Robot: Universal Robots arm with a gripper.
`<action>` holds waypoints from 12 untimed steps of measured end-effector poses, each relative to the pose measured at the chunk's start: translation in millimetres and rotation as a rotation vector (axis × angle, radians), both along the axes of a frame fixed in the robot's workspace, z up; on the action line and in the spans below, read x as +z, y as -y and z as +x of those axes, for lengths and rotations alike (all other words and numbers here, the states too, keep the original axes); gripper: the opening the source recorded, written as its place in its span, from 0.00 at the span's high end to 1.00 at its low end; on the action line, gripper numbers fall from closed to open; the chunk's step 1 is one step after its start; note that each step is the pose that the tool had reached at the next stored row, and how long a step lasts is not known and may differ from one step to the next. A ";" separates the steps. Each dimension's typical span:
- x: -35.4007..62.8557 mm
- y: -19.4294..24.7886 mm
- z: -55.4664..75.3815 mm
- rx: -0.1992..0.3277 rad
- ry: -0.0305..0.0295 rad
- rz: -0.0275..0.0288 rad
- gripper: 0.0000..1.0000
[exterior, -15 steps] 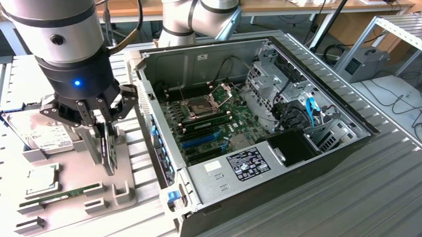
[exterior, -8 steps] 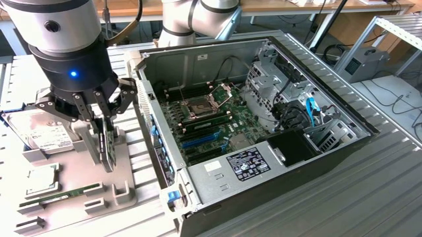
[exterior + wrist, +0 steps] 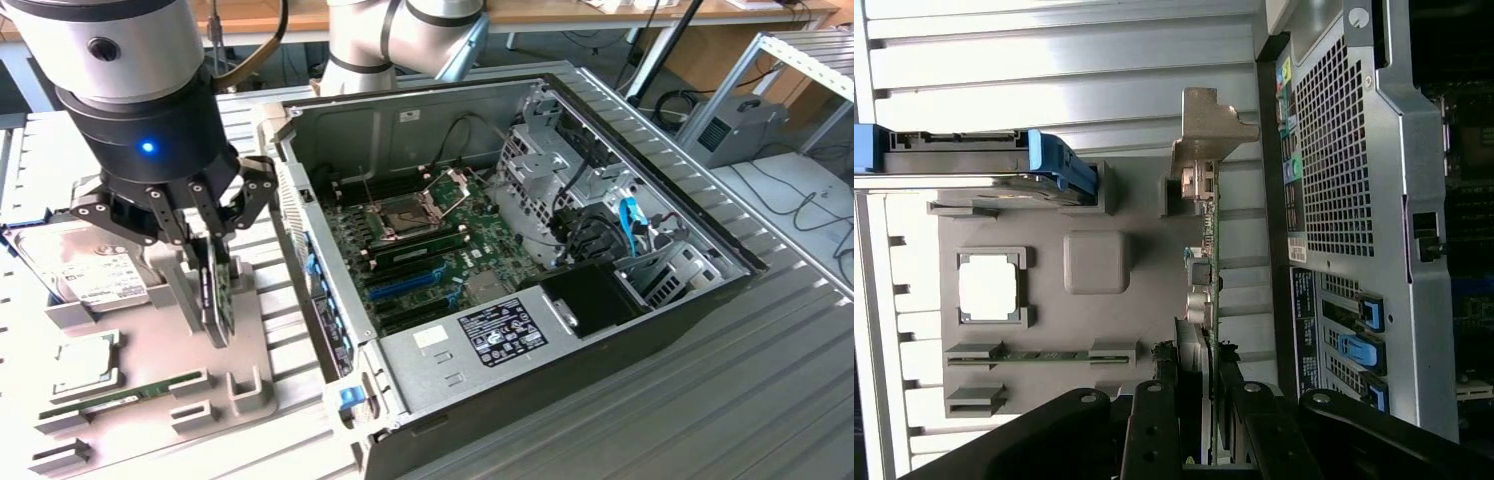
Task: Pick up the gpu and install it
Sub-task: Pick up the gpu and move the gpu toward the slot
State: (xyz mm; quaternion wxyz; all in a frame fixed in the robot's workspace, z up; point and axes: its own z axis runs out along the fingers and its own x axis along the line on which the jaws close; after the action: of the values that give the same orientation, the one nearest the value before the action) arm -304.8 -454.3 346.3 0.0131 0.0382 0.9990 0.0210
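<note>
1. The gripper (image 3: 214, 262) (image 3: 1199, 385) hangs straight down over the grey holder tray (image 3: 160, 405) (image 3: 1054, 330), its fingers (image 3: 200, 250) pinching the gpu (image 3: 216, 305) (image 3: 1202, 260) from both flat sides.
2. The gpu hangs on edge, its lower edge lifted clear of the tray's slots and its silver bracket end (image 3: 1204, 130) away from the gripper.
3. On the tray are a hard drive (image 3: 94, 275) (image 3: 964, 160), a processor chip (image 3: 83, 365) (image 3: 989, 287) and a green memory stick (image 3: 127, 392) (image 3: 1039, 355), each apart from the gpu.
4. Just beside the tray, to the exterior view's right, the open computer case (image 3: 441, 120) (image 3: 1354, 150) lies on the ribbed counter (image 3: 694, 400), its motherboard (image 3: 427, 250) exposed.
</note>
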 end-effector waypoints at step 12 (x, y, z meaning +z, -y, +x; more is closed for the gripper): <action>2.7 0.0 0.1 0.000 -0.0001 -0.0011 0.74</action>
State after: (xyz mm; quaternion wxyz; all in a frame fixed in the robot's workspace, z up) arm -304.8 -454.3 349.0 0.0130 0.0381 0.9990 0.0204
